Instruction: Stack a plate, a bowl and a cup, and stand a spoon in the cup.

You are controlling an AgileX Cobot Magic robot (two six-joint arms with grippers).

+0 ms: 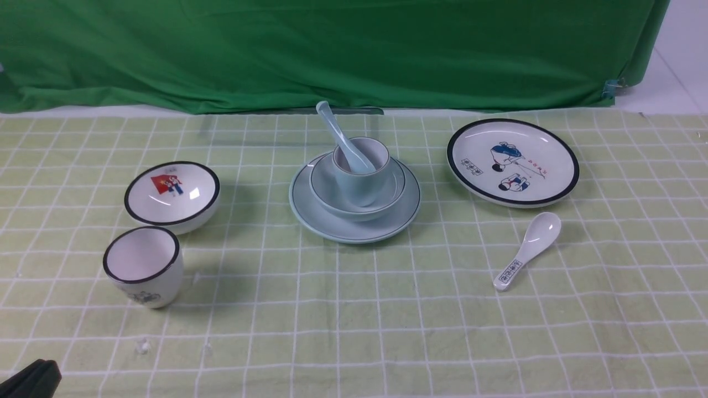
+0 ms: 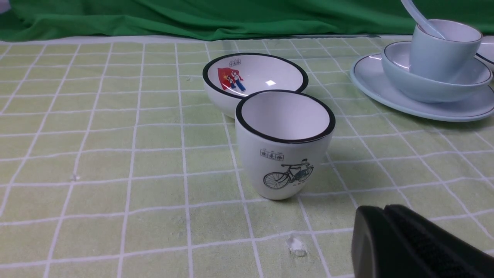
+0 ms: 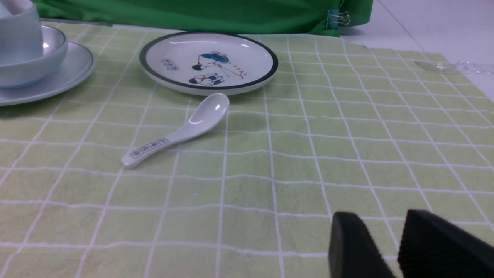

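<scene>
The pale blue plate lies mid-table. The pale blue bowl sits on it and the pale blue cup stands in the bowl. The pale blue spoon stands in the cup, its handle leaning back-left. The stack also shows in the left wrist view: plate, bowl, cup, spoon. My left gripper is shut and empty, raised at the front left. My right gripper is open and empty over bare cloth, out of the front view.
A black-rimmed white bowl and a printed white cup stand at the left. A black-rimmed cartoon plate and a printed white spoon lie at the right. A green backdrop hangs behind the checked cloth.
</scene>
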